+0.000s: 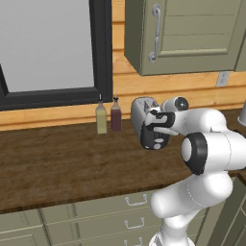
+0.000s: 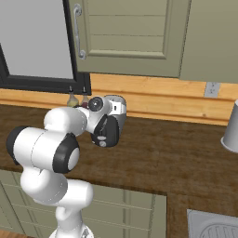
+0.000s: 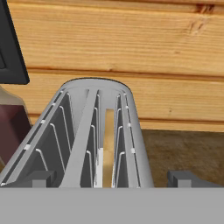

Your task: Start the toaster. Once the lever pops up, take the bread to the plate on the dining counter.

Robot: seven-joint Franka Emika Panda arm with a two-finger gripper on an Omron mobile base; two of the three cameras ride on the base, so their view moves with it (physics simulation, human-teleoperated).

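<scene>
While my arm reaches over the dark wooden worktop (image 1: 57,163), my claw (image 3: 111,178) hangs spread wide just above the toaster (image 1: 142,115), one finger tip to each side of its top, gripping nothing. The toaster stands near the wooden wall, just beside two slim bottles (image 1: 108,115). Looking down from my hand, I see the bread (image 3: 108,144) standing on edge deep inside the right slot. No brand, label or writing can be read on anything.
</scene>
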